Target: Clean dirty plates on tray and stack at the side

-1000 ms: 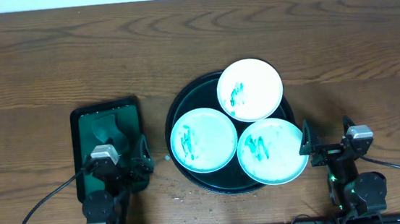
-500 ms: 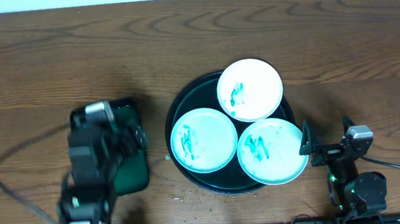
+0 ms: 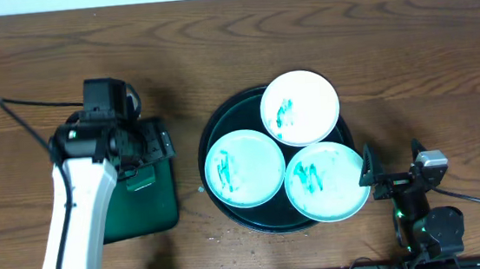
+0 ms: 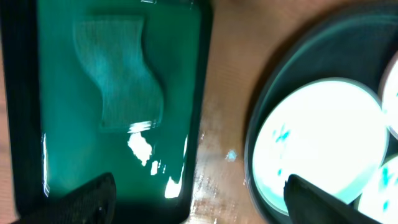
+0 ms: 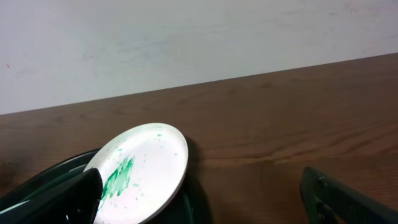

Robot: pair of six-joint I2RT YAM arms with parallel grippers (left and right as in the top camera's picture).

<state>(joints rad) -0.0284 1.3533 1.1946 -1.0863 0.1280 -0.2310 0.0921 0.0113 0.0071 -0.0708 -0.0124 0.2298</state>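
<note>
The left gripper has its jaws spread wide and empty, over the near edge of the small green tray. The sponge lies ahead of them inside it, probably the thing to fetch for wiping. To their right sits the round tray, with three smeared plates lying side by side on it, none stacked yet. The right gripper, also spread and empty, sits just beside the plates, perhaps ready to steady one.
</note>
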